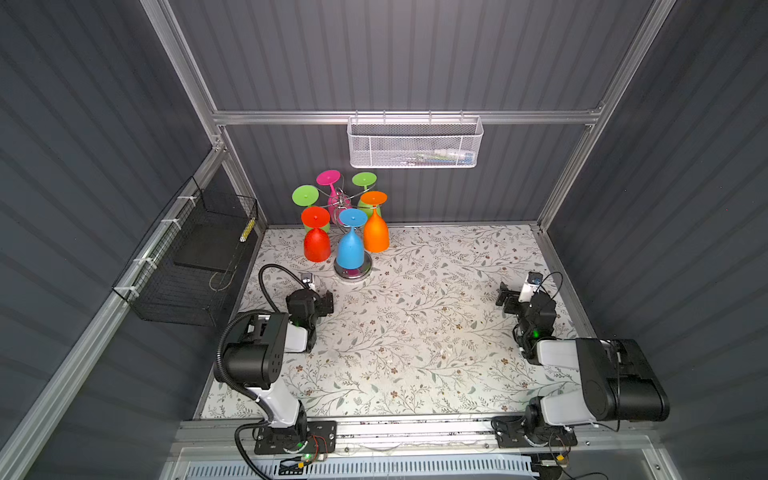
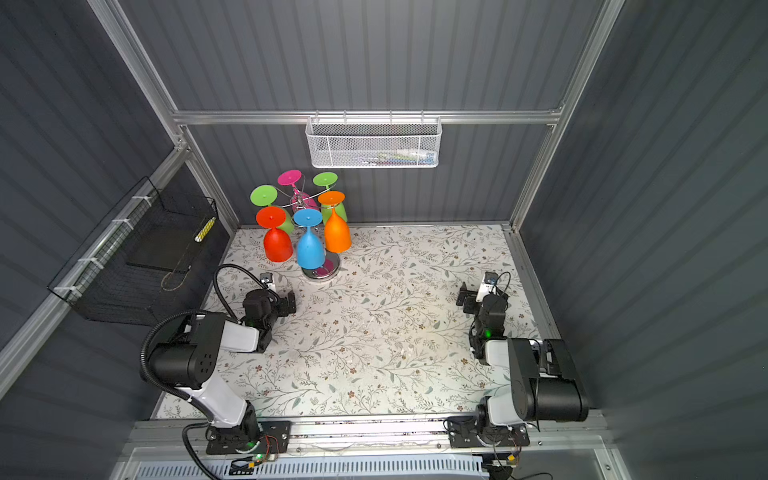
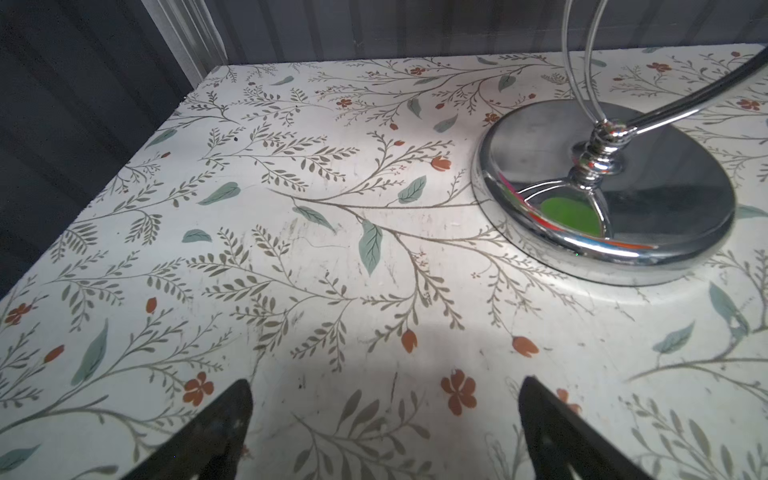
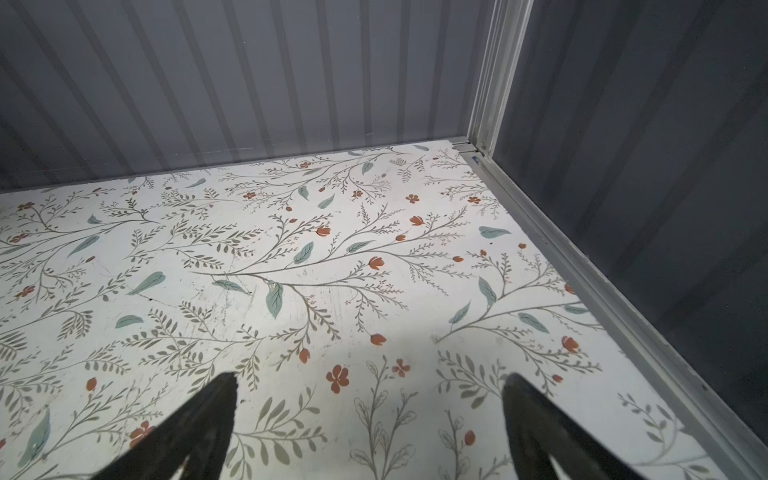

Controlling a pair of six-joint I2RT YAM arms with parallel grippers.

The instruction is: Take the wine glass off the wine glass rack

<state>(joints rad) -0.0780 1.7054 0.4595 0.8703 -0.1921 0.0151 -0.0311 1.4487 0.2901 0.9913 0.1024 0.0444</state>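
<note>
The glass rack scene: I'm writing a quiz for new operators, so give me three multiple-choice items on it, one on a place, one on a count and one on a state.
1. Where on the table does the rack stand?
A. on the left, at the back edge
B. in the near right corner
C. dead centre

2. How many glasses hang on it?
A. four
B. six
C. eight

3. How is the left tool?
A. shut on a glass
B. shut on nothing
C. open, holding nothing

Key:
1 A: in both top views its round base sits on the left, close to the back edge.
2 B: there are one pink, two green, one orange, one red and one blue.
3 C: the left wrist view shows its jaws wide apart over bare table.
</note>
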